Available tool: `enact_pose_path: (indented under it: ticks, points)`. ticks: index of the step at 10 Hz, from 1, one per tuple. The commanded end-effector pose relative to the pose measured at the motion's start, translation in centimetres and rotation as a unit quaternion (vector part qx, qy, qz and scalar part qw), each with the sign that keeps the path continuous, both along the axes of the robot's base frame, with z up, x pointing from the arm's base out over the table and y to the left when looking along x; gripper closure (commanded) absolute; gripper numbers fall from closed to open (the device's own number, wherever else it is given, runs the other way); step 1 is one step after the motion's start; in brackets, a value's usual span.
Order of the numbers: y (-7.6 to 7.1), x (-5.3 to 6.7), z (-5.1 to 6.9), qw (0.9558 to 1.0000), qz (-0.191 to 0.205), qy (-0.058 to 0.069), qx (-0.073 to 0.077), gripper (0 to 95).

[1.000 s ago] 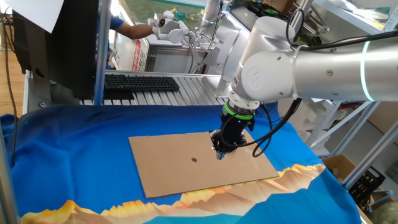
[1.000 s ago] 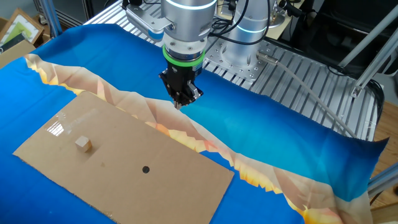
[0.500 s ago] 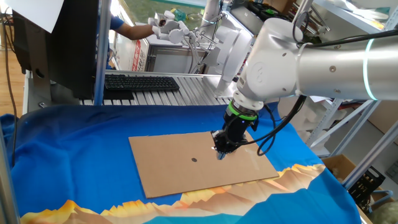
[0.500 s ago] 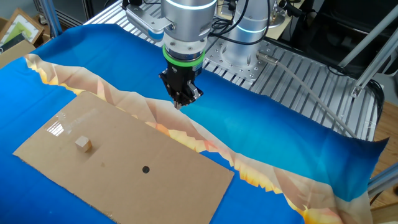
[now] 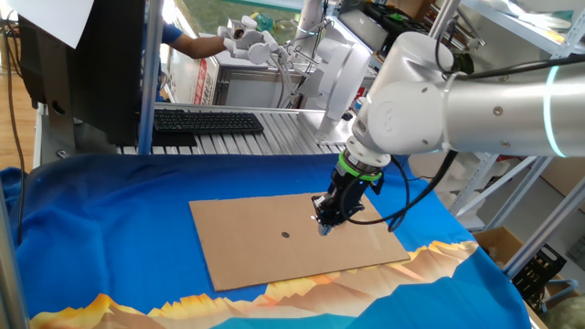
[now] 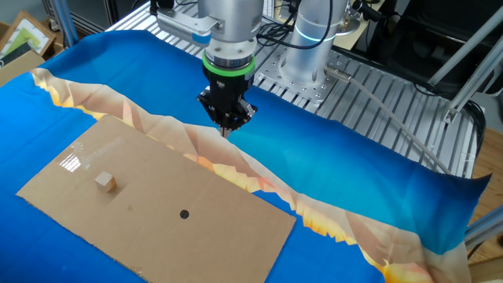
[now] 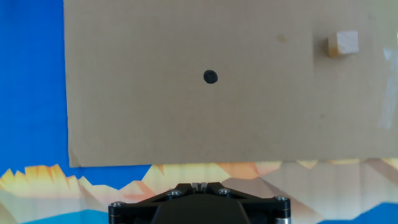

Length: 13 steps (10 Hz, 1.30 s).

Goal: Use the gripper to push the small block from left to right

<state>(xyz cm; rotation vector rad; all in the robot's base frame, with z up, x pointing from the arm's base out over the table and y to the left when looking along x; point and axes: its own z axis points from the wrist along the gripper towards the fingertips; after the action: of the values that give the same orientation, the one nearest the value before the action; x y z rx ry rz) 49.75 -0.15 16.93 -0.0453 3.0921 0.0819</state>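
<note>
The small block (image 6: 105, 182) is a tan cube on the brown cardboard sheet (image 6: 157, 232), near its left end in the other fixed view. In the hand view the block (image 7: 343, 43) lies at the upper right. I cannot make it out in one fixed view, where the arm covers that part. My gripper (image 6: 225, 130), black with a green ring above, hangs over the orange-printed cloth just beyond the sheet's far edge, well apart from the block. It also shows in one fixed view (image 5: 322, 226) and the hand view (image 7: 199, 185). Its fingertips are together with nothing between them.
A black dot (image 6: 184, 214) marks the middle of the cardboard, also in the hand view (image 7: 211, 76). The blue and orange cloth (image 6: 354, 173) covers the table. A keyboard (image 5: 208, 120) and a monitor stand behind on a ribbed metal bench (image 6: 377, 86).
The arm has swung a little and the gripper has shifted slightly left in the other fixed view. The block has not moved.
</note>
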Motion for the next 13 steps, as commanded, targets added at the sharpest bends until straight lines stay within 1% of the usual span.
enact_pose_path:
  ticks: [1,2,3,4,6,7,8,10,12,13]
  points:
    - [0.04,0.17,-0.09,1.0,0.002,0.002,0.001,95.0]
    - [0.04,0.17,-0.09,1.0,0.007,0.002,-0.004,95.0]
    - [0.04,0.17,-0.09,1.0,0.005,0.004,-0.004,95.0]
    - [0.03,0.14,-0.07,1.0,0.002,0.005,-0.007,95.0]
    - [0.03,0.1,-0.06,0.9999,-0.009,0.011,-0.004,95.0]
    - [0.03,0.07,-0.08,0.9998,-0.01,0.017,-0.001,95.0]
    - [0.05,0.03,-0.1,0.9997,-0.009,0.023,0.009,95.0]
    - [0.05,0.02,-0.1,0.9998,-0.002,0.018,0.009,95.0]
    - [0.05,0.02,-0.1,0.9998,0.006,0.016,0.007,95.0]
    - [0.05,0.02,-0.1,0.9997,0.011,0.018,0.008,95.0]
